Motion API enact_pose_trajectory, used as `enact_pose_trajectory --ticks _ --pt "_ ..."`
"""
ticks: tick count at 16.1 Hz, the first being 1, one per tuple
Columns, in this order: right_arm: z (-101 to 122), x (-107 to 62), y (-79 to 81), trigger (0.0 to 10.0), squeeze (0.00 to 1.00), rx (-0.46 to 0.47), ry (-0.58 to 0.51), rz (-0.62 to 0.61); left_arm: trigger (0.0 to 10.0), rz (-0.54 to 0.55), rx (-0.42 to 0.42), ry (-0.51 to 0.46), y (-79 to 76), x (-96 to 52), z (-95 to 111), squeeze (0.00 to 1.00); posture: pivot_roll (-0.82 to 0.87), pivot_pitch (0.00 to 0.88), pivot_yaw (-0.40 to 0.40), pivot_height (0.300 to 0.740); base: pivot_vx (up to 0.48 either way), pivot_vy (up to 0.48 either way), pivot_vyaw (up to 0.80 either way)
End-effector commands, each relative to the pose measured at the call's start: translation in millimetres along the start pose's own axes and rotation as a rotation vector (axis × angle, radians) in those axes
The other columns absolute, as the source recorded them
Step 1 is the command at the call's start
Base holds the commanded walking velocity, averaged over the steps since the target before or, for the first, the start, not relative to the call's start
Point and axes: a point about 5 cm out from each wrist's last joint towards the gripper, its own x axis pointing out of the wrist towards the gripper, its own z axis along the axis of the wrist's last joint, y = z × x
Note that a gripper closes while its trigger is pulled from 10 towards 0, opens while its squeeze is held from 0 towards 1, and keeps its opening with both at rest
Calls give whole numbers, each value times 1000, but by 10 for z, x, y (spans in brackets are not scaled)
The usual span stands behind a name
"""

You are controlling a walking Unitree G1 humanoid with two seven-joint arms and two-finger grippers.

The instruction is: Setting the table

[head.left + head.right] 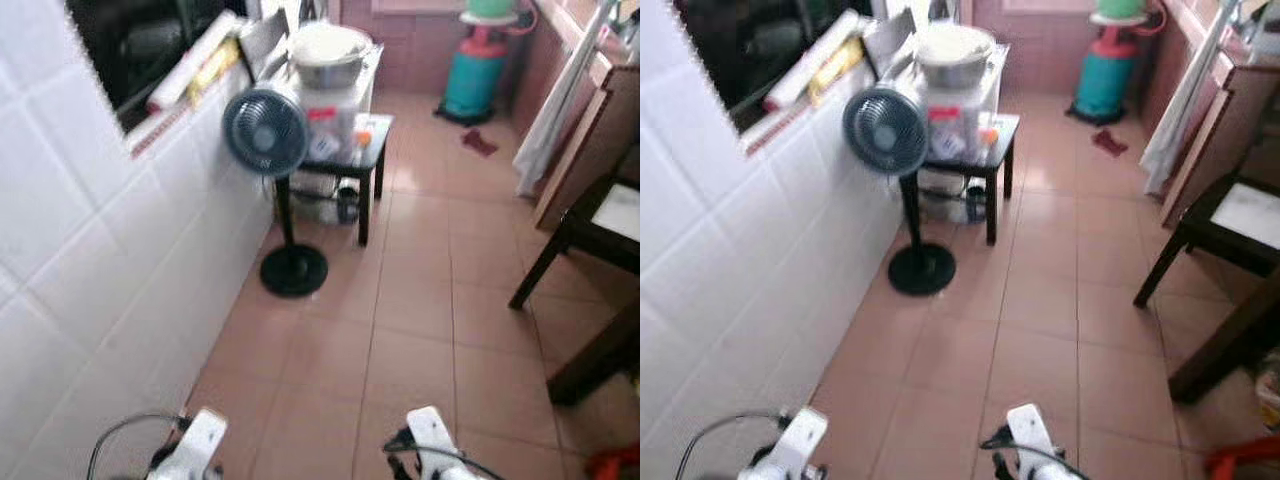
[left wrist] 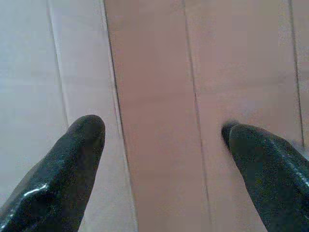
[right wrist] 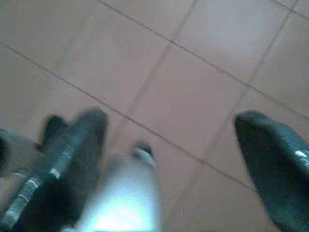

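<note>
Left eye view: dark square table stands far right of both grippers, left gripper and right gripper spread apart over smooth terracotta floor tiles.

Floor: salmon-pink square tiles, thin dark grout lines. Wall: glossy white tiles, pale grout. Standing fan: dark grey-blue head, black pole and round base. Small table: pale grey top, black legs. Big pot: silver, pale lid. Gas cylinder: teal body, red-pink top. Hanging cloth: white. Left hand and right hand: black fingers.
</note>
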Motion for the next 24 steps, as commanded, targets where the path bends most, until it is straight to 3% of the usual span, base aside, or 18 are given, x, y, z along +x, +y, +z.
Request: enact_pose_trajectory --ticks 1,7,12,16,18,20,24 --pt "-19 -9 -65 10000 0 -6 12 -18 10000 -35 3 5 -98 1 -11 0 10 12 35 740 405 0 0" --pt "-3 -7 -81 10000 0 -9 11 -20 10000 -39 5 8 -132 0 -24 0 7 10 33 740 400 0 0" --pt "52 7 -104 10000 0 -20 22 -29 10000 -34 -18 18 -206 -2 -42 0 16 3 25 740 0 0 0" --pt "43 6 -104 10000 0 -20 26 -29 10000 -23 -26 23 -171 -2 -49 0 20 0 19 740 0 0 0" --pt "33 4 -109 10000 0 7 30 -36 10000 -19 -34 22 -167 -2 -46 0 22 0 16 740 0 0 0" --pt "27 -4 -175 10000 0 113 29 -68 10000 -25 -55 -2 -186 4 5 0 24 0 0 740 0 0 0" --pt "21 -8 -200 10000 0 119 33 -75 10000 -18 -43 -13 -123 15 77 0 8 0 2 740 0 0 0"
